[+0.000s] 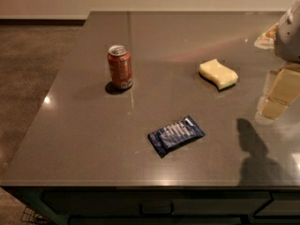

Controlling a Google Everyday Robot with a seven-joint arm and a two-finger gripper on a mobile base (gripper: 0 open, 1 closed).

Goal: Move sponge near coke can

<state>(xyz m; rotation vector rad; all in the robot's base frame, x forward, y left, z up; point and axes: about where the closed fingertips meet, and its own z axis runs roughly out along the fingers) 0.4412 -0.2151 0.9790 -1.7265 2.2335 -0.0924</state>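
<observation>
The pale yellow sponge (218,73) lies on the dark table (93,125), right of centre. The red-orange coke can (120,67) stands upright to the left, well apart from the sponge. My gripper (276,93), with blocky cream fingers, hangs at the right edge of the view, to the right of the sponge and a little nearer, above the table and clear of the sponge. It holds nothing.
A flat dark-blue foil packet (176,134) lies near the table's front, between can and sponge. The pale shape at the far right is my gripper's other finger. The table's left and front edges drop to the floor.
</observation>
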